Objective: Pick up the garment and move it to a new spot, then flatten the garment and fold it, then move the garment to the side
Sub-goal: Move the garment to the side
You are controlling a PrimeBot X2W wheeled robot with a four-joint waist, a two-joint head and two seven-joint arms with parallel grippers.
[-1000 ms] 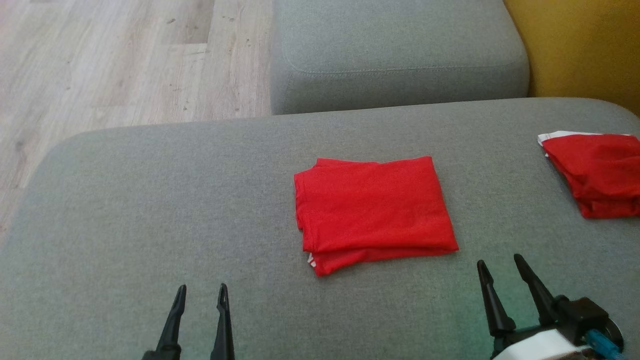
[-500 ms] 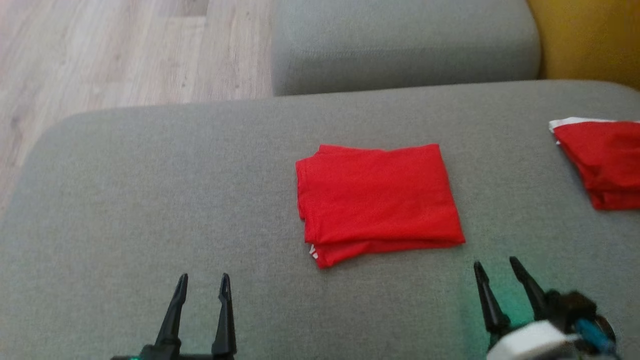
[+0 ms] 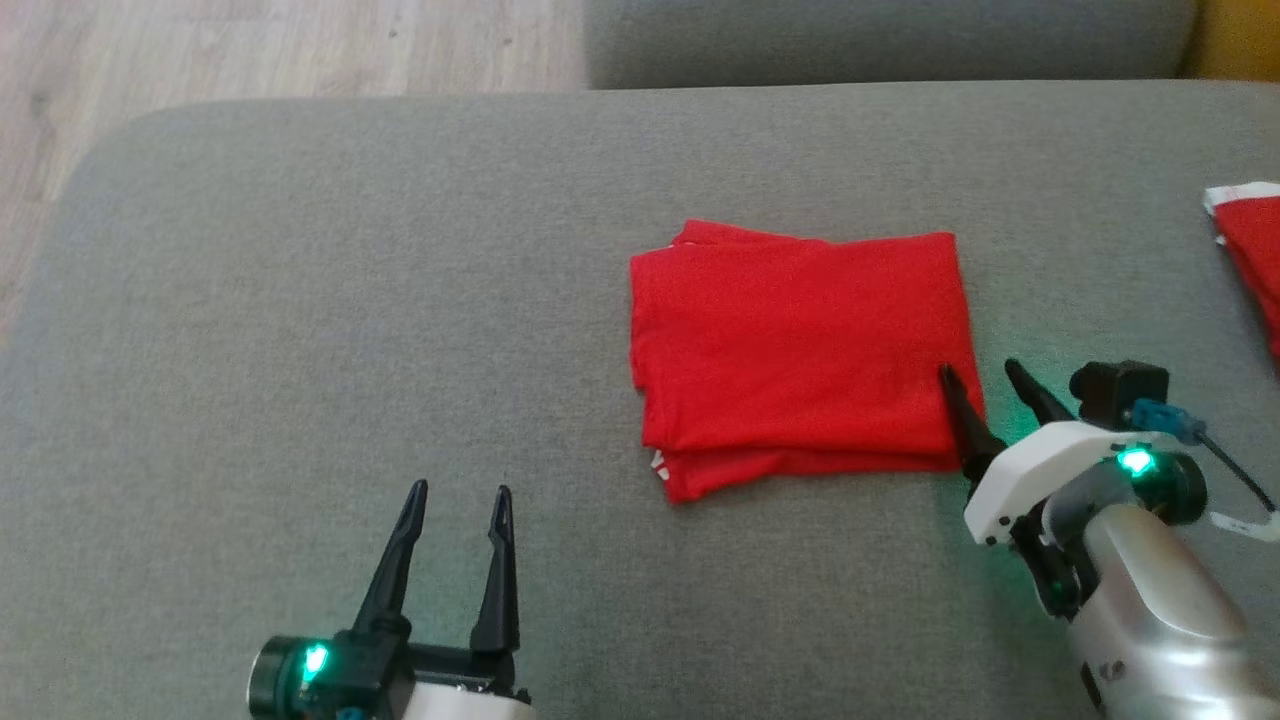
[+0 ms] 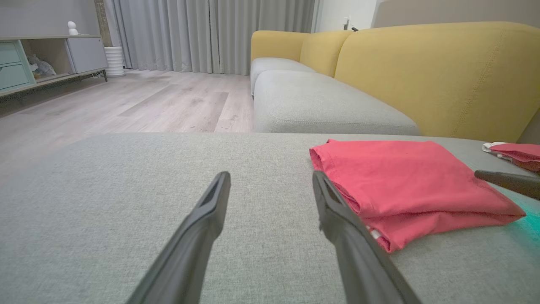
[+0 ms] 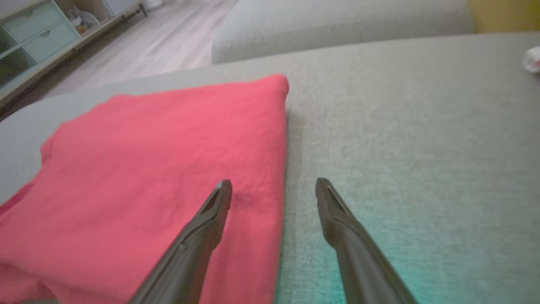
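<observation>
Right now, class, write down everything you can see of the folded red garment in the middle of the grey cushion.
The folded red garment is a roughly rectangular stack of thin, soft-looking fabric, lying flat on the grey sofa cushion. Layers show along its near and left edges, with a small white mark at the near left corner. The open right gripper straddles its right edge, one finger over the cloth, one over the cushion; contact cannot be judged.

red garments (image 3: 800, 350) (image 3: 1252, 240): 2 | tools (image 3: 460, 488) (image 3: 977, 366): 2 | grey cushions (image 3: 300, 300) (image 3: 880, 40): 2
</observation>
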